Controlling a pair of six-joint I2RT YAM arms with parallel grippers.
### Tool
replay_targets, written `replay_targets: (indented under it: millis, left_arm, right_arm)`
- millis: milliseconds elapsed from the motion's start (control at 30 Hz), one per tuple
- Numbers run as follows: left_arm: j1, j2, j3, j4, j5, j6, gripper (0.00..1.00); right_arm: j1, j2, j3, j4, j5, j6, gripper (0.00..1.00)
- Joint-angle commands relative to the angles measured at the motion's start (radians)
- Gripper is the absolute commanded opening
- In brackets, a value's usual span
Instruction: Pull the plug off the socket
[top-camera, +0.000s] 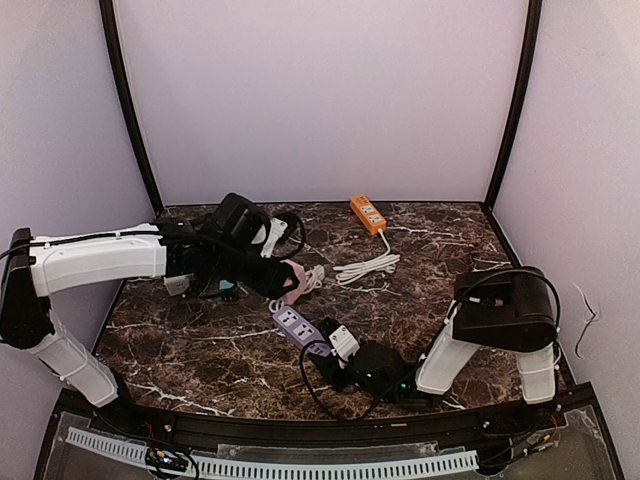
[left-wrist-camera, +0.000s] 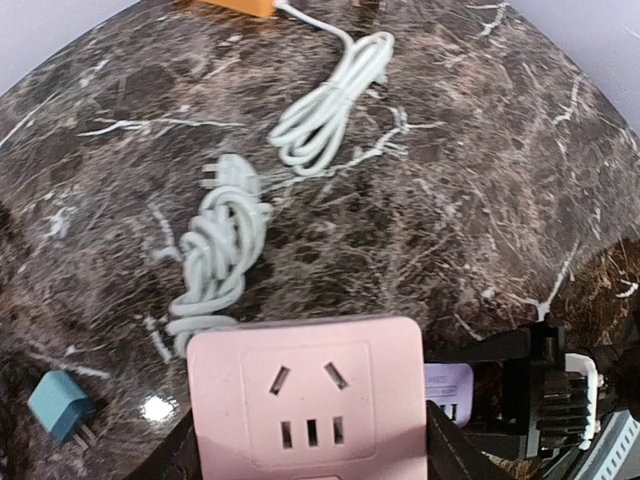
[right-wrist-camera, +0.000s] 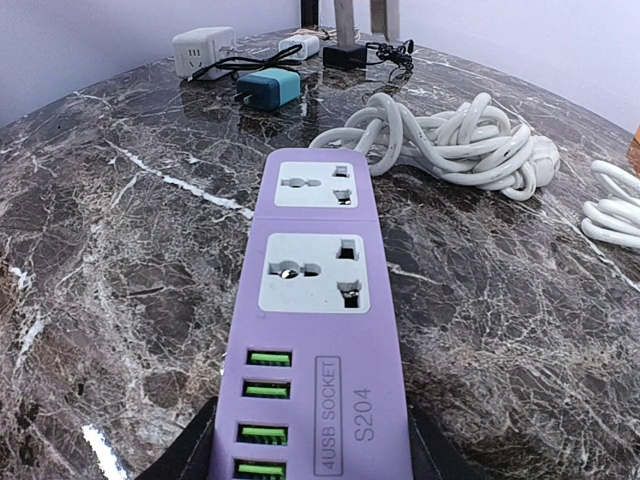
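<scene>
My left gripper (left-wrist-camera: 310, 455) is shut on a pink plug-in socket adapter (left-wrist-camera: 310, 395), its face toward the camera. In the top view the pink adapter (top-camera: 293, 278) is held just beyond the far end of the purple power strip (top-camera: 297, 325), apart from it. My right gripper (right-wrist-camera: 310, 455) is shut on the near end of the purple strip (right-wrist-camera: 315, 290), which lies flat on the marble table. Both outlets on the strip show empty. In the top view the right gripper (top-camera: 340, 350) sits at the strip's near end.
A white coiled cord (left-wrist-camera: 215, 255) and a second coil (top-camera: 365, 265) lie behind the strip. An orange power strip (top-camera: 368, 213) is at the back. A blue adapter (right-wrist-camera: 268, 88) and a white adapter (right-wrist-camera: 203, 50) sit at the far left.
</scene>
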Motion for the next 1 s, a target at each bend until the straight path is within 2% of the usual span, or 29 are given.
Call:
replay_targets:
  millis: [0, 133, 367, 667, 967]
  left_arm:
    - [0.052, -0.083, 0.104, -0.228, -0.153, -0.063, 0.09]
    - [0.102, -0.112, 0.139, -0.449, -0.222, -0.144, 0.09]
    - [0.16, -0.088, 0.185, -0.8, -0.272, -0.172, 0.11]
    - [0.222, 0.04, 0.168, -0.9, -0.296, -0.112, 0.11]
    - [0.23, 0.163, 0.149, -0.883, -0.26, -0.039, 0.11]
  right_arm:
    - [-0.017, 0.021, -0.02, -0.094, 0.015, 0.027, 0.0]
    - [-0.018, 0.02, -0.02, -0.095, 0.012, 0.025, 0.0]
    - [-0.02, 0.013, -0.024, -0.094, 0.012, 0.028, 0.0]
    - [-0.028, 0.0, -0.047, -0.069, 0.012, 0.04, 0.0]
    - [-0.032, -0.01, -0.063, -0.056, 0.02, 0.046, 0.0]
